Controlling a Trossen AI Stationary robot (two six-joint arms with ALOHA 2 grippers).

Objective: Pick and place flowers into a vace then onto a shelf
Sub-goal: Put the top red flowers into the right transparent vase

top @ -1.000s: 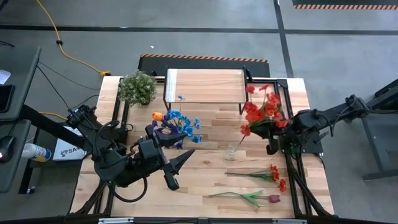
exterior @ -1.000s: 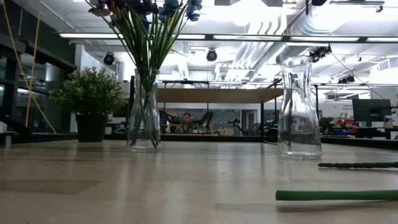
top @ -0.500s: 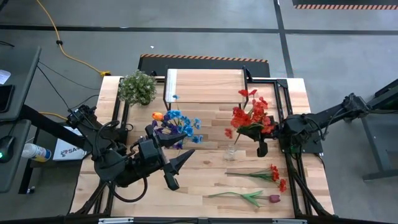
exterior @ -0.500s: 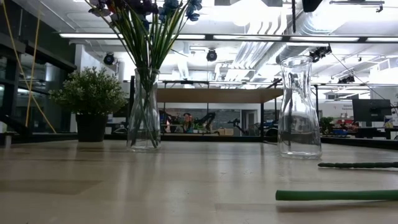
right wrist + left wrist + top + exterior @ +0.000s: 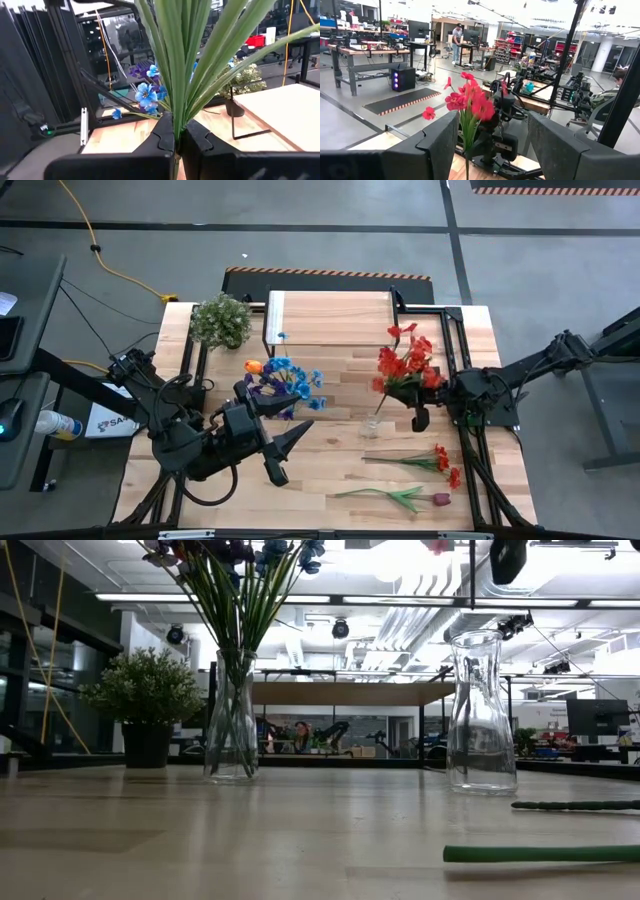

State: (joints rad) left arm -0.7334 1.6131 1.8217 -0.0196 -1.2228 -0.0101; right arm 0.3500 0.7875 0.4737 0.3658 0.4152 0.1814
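Behind the table I see a big workshop hall with benches, monitors and a person standing far off in my left wrist view. On the wooden tabletop [image 5: 330,465] my right gripper [image 5: 418,416] is pinching a bunch of red flowers [image 5: 403,365], and in the right wrist view its fingers [image 5: 161,137] are pressed together on the green stems. This bunch hangs over the empty glass vase [image 5: 482,712]; from above I can hardly make out this vase, because the glass is clear. In the low view the gripper is cut off at the upper edge, so I cannot tell if the stems reach the vase mouth. My left gripper [image 5: 281,448] waits near the front of the table with its fingers spread apart. Beside it stands a second vase [image 5: 232,720] with blue and purple flowers [image 5: 287,383]. Another stem of red flowers [image 5: 410,480] and a purple tulip lie flat on the table. Both the shelf [image 5: 329,319] and a bushy plant [image 5: 221,321] are at the far side.
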